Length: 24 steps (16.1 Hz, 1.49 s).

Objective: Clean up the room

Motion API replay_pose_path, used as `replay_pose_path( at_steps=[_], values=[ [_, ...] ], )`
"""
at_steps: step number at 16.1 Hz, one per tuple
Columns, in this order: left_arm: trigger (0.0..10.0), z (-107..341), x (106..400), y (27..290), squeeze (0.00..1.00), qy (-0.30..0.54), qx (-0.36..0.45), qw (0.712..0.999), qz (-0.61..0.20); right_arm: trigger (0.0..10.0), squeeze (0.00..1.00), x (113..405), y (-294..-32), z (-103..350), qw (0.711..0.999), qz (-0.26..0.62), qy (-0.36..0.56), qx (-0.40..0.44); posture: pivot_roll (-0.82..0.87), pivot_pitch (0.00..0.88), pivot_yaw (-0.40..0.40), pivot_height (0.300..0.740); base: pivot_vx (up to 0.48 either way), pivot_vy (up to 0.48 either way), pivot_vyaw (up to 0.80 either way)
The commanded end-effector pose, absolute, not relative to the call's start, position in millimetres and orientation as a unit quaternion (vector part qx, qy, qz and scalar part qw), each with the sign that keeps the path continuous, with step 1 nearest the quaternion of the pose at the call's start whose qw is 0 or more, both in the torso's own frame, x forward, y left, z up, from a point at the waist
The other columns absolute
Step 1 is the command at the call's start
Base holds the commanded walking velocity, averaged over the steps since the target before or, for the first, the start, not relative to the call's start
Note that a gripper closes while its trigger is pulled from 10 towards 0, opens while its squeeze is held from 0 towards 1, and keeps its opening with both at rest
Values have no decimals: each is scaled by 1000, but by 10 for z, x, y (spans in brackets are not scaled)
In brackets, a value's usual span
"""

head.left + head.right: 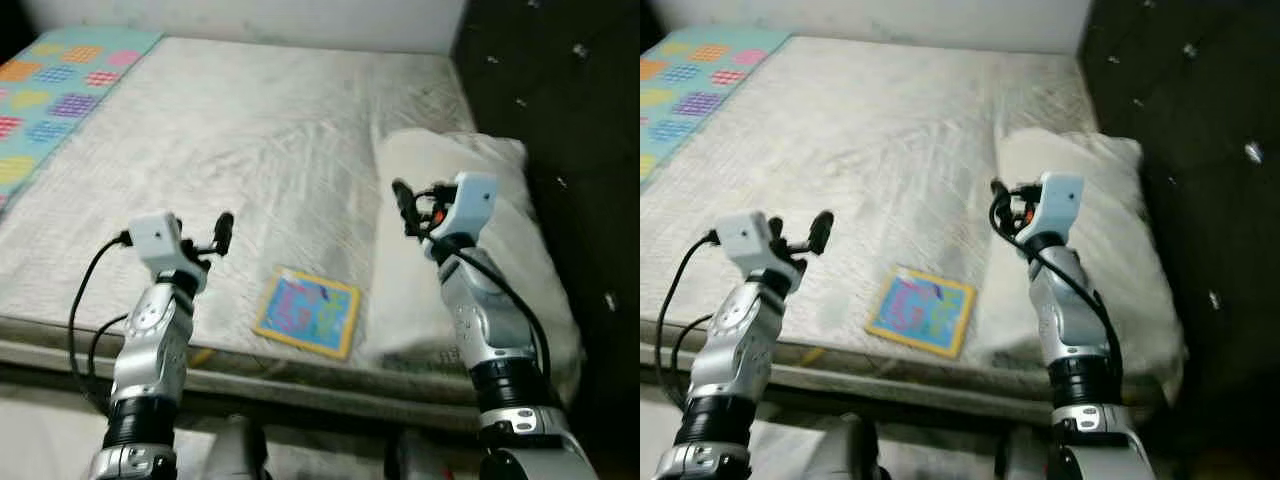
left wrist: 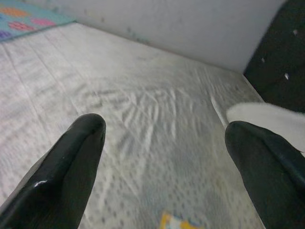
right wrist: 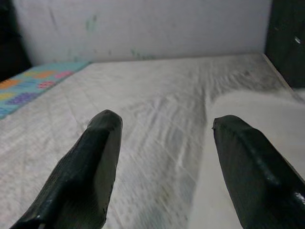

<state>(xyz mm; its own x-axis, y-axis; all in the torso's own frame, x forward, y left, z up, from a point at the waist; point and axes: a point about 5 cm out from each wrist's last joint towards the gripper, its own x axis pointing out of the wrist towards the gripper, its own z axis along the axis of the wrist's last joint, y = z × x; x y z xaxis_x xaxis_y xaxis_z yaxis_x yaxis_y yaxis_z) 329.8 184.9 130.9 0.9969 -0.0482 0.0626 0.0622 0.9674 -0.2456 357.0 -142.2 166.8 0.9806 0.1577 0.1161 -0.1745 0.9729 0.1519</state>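
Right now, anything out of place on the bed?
A colourful yellow-edged book lies askew near the mattress's front edge, beside the pillow. Both claws, left and right, are open above the bed.

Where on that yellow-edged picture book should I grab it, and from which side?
Take the picture book by its near edge, coming from the front of the bed. It lies flat near the mattress's front rim, and its right corner sits by the pillow, so a top pinch probably won't bite. The left gripper, open above the mattress, looks closest.
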Motion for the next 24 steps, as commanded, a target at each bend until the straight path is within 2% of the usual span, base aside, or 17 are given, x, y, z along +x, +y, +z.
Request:
replay_pose_path(
  at_steps=[1, 3, 9, 15, 18, 19, 20, 22, 24],
  values=[
    [10000, 1312, 3313, 1862, 0, -30, -116, 992, -28, 10000, 0, 3557, -1482, 1675, 993, 73, -57, 76, -165, 0, 19, 721, 0, 0, 0],
    [10000, 1278, 3299, 1873, 0, -31, -115, 993, -27, 10000, 0, 3532, -1542, 1626, 994, 67, -54, 70, -167, 0, 24, 740, 0, 0, 0],
    [10000, 1067, 3061, 2005, 0, -3, -74, 997, -35, 10000, 0, 3330, -1680, 1374, 998, 41, -20, 42, -160, 0, 15, 740, 0, 0, 0],
    [10000, 788, 2434, 2167, 0, 47, -55, 997, 0, 10000, 0, 2917, -1913, 1160, 999, 27, 31, 20, -143, 0, -35, 740, 0, 0, 0],
    [10000, 818, 2302, 2160, 0, 51, -33, 998, -14, 10000, 0, 2765, -1980, 1165, 999, 25, 36, 17, -143, 0, -45, 740, 0, 0, 0],
    [10000, 881, 2266, 2144, 0, 42, -1, 999, -32, 10000, 0, 2677, -2008, 1168, 999, 23, 43, 11, -140, 0, -47, 740, 0, 0, 0],
    [10000, 978, 2311, 2153, 0, 19, 34, 998, -39, 10000, 0, 2635, -2001, 1175, 999, 25, 46, 7, -142, 0, -48, 740, 0, 0, 0],
    [10000, 1171, 2543, 2239, 0, -10, 56, 998, -31, 10000, 0, 2700, -1914, 1228, 998, 38, 41, 5, -145, 0, -43, 740, 0, 0, 0],
    [10000, 1261, 2585, 2297, 0, 6, 79, 993, -83, 10000, 0, 2750, -1900, 1291, 999, 40, 34, 7, -150, 0, -32, 740, 0, 0, 0]
  ],
)
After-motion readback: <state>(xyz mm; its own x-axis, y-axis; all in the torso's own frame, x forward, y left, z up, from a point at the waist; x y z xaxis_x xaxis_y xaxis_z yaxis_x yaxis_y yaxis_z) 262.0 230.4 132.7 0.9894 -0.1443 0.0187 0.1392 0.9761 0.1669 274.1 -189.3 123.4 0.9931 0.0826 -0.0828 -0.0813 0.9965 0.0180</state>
